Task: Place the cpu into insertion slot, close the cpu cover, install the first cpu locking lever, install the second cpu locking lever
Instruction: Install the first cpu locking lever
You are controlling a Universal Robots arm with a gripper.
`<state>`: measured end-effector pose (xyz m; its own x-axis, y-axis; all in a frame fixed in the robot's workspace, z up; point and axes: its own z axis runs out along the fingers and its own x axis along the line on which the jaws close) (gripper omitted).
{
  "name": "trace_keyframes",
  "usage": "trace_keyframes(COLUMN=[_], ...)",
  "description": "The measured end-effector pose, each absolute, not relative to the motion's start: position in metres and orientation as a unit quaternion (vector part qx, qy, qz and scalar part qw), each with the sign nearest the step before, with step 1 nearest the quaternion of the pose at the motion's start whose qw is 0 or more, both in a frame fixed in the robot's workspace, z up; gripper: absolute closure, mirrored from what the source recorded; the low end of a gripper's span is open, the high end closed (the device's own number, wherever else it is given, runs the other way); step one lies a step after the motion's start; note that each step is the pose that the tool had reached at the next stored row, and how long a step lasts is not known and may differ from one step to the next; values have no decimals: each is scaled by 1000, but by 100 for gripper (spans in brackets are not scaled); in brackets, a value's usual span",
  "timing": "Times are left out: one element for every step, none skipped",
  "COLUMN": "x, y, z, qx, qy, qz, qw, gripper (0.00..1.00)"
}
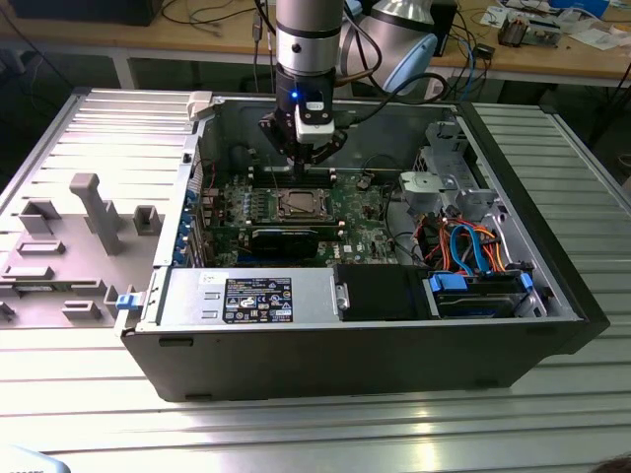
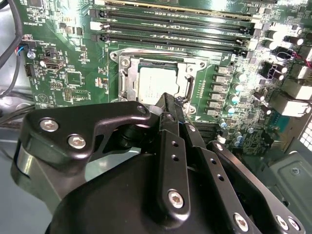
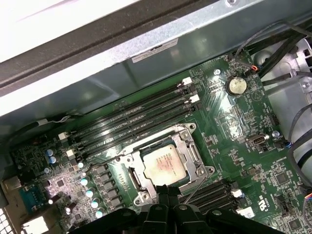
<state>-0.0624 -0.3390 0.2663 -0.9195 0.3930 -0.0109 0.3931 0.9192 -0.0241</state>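
Observation:
The cpu (image 3: 163, 164) lies flat in the insertion slot (image 1: 299, 204) on the green board, silvery top up; in the second wrist view the cpu (image 2: 155, 83) is partly behind my fingers. The silver cpu cover (image 3: 191, 152) lies down around the chip as a frame. A thin wire locking lever (image 3: 197, 185) runs slantwise off the socket's near corner. My gripper (image 2: 170, 101) is shut, black fingertips pressed together just above the socket's edge by the lever's hooked end; I cannot tell whether they touch it. In the exterior view the gripper (image 1: 301, 158) hangs over the socket.
Long black memory slots (image 3: 141, 122) run beside the socket. The open computer case (image 1: 552, 246) walls in the board, with a silver power supply (image 1: 385, 293) along its near side, a drive cage (image 1: 444, 182) and coloured cables (image 1: 468, 246) at the exterior view's right. A coin battery (image 3: 237, 85) sits near the case wall.

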Motion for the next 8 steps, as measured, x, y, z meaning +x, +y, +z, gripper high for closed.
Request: trace_keyframes(x=[-62, -62, -62, -62, -62, -62, -62, -62], y=[-339, -339, -339, -339, -339, -339, -339, -339], z=[266, 266, 266, 266, 266, 266, 266, 266], qx=[199, 198, 197, 196, 195, 193, 193, 192], qy=[980, 980, 980, 981, 981, 981, 981, 981], qz=[-13, -13, -13, -13, -13, -13, -13, -13], qw=[3, 3, 3, 3, 3, 3, 3, 3], gripper=[89, 89, 89, 89, 89, 89, 89, 89])
